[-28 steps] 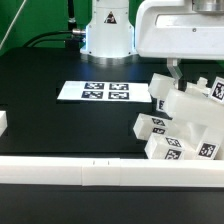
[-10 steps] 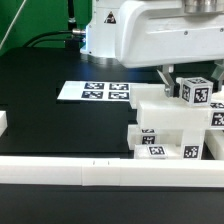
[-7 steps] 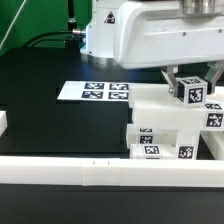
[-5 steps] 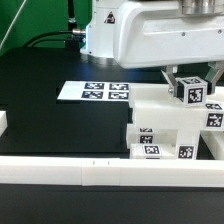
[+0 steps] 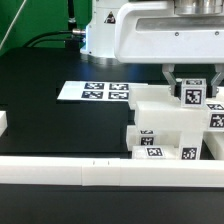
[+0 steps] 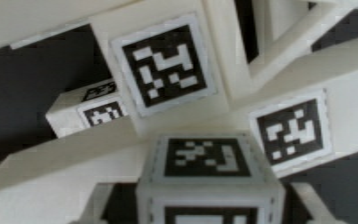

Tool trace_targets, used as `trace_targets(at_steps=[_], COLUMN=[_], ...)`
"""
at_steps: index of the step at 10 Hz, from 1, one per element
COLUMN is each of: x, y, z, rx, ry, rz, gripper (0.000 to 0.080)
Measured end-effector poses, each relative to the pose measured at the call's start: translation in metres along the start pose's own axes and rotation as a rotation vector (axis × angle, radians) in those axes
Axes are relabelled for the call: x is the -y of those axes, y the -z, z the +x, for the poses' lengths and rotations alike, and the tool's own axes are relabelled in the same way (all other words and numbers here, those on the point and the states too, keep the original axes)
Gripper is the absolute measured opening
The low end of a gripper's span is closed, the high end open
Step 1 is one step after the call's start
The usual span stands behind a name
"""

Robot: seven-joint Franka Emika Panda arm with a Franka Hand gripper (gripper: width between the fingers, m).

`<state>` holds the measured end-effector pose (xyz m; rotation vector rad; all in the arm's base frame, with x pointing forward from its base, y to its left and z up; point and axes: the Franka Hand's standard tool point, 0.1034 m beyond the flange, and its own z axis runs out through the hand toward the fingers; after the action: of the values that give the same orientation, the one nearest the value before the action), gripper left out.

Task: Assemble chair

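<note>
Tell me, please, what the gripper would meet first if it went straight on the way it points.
Probably the small white tagged plastic block framed by the gripper, apparently seated on the white blocky chair assembly; whether they touch is unclear.

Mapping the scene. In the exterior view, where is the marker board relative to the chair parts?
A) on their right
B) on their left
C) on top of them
B: the marker board lies flat on the table, on the exterior view's left of the chair parts.
</note>
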<state>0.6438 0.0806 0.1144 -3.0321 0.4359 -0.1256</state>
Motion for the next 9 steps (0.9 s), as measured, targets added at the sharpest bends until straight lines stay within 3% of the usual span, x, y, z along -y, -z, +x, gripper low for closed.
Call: trace_targets(at_steps=[9], x=[-0.0040], y=[-0.0006], z=[0.0008], rx=[0.035], ry=[-0.646], rz=[0.045], gripper=[0.0282])
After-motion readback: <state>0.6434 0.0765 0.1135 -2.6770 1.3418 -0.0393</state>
